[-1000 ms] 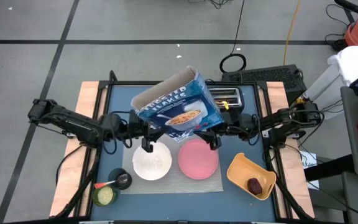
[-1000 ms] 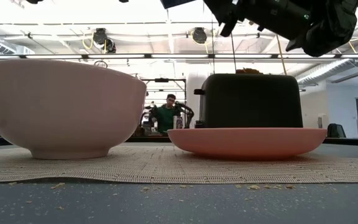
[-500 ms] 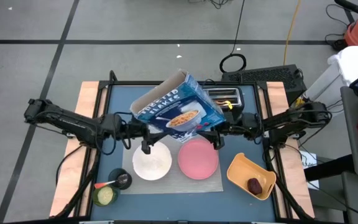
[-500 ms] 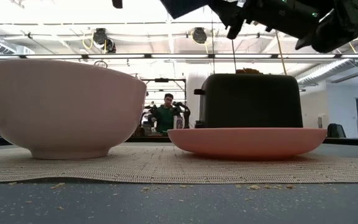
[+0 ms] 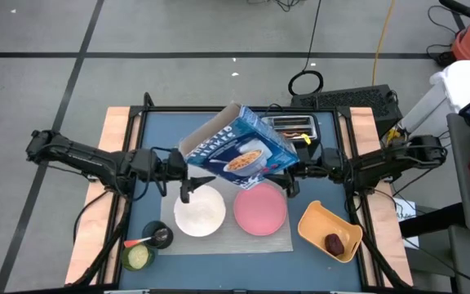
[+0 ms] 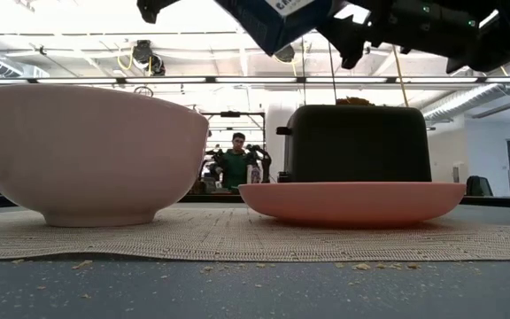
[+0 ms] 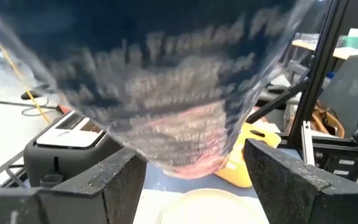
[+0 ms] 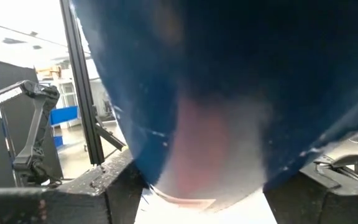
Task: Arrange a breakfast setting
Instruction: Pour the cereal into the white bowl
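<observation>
A blue cereal box, its top open, hangs tilted above the table between my two grippers. My left gripper is part open at the box's left side and my right gripper is shut on its right side. Under the box, the white bowl and the pink plate stand side by side on the grey mat. The dark red fruit lies in a yellow-orange dish at the near right. A spoon rests in a small dark cup at the near left. A toast slice pokes out of the toaster's top. My left gripper is part open by the box's lower left part. It comes in about level from the table's left. The box is lifted clear and tilted. My right gripper pinches the box's lower right part between its two fingers. It comes in from the table's right, slanting a little upward. The box hangs clear of the plate and bowl.
The black toaster stands at the far side, just behind the box. A small cup with something green sits at the near left corner. Crumbs lie on the table in front of the mat. A person sits in the room beyond the table.
Both grippers have tipped up toward level and drawn back a little toward their own sides of the table. The cereal box has tipped with them and sunk a little. Its lower corner now shows at the top of the low view.
</observation>
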You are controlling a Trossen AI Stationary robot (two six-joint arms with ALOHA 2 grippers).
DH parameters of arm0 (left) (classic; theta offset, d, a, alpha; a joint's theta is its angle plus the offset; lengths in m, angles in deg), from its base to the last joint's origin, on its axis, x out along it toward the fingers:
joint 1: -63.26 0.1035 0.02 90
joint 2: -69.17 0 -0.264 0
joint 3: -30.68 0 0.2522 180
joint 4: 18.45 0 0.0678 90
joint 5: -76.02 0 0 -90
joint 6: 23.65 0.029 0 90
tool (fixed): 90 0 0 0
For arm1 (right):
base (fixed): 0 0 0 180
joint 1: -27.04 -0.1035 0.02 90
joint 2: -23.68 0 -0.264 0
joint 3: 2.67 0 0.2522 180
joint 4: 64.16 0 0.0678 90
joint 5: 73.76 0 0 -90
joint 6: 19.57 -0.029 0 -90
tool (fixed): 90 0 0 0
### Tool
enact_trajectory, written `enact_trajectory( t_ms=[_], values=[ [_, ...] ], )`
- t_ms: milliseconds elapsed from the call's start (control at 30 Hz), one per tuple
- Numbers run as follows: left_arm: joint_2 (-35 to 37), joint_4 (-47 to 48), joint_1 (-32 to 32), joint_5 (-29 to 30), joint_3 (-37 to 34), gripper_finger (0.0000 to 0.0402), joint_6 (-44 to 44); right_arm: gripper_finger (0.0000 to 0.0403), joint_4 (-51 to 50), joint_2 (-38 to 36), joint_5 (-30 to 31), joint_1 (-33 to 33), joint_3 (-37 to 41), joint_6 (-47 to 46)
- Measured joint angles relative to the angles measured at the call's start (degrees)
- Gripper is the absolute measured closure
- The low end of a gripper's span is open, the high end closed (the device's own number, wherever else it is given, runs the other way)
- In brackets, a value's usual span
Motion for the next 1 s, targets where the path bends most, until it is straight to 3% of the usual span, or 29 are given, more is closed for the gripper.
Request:
enact_trajectory(
  t_ms=[400,767,1000],
  values=[
    [0.04,4.37,-0.02,0.11,0.07,0.0130,0.09,0.0144,-1.15,0.00,-3.36,0.00,0.06,-0.08],
    [0.00,22.33,-0.83,0.04,0.09,0.0130,-5.11,0.0145,-5.95,-0.04,-6.21,-0.07,0.11,-0.04],
    [1.94,39.36,-1.63,0.07,0.09,0.0130,-14.00,0.0145,-8.56,0.07,-9.53,-0.08,0.11,-0.05]
  ],
)
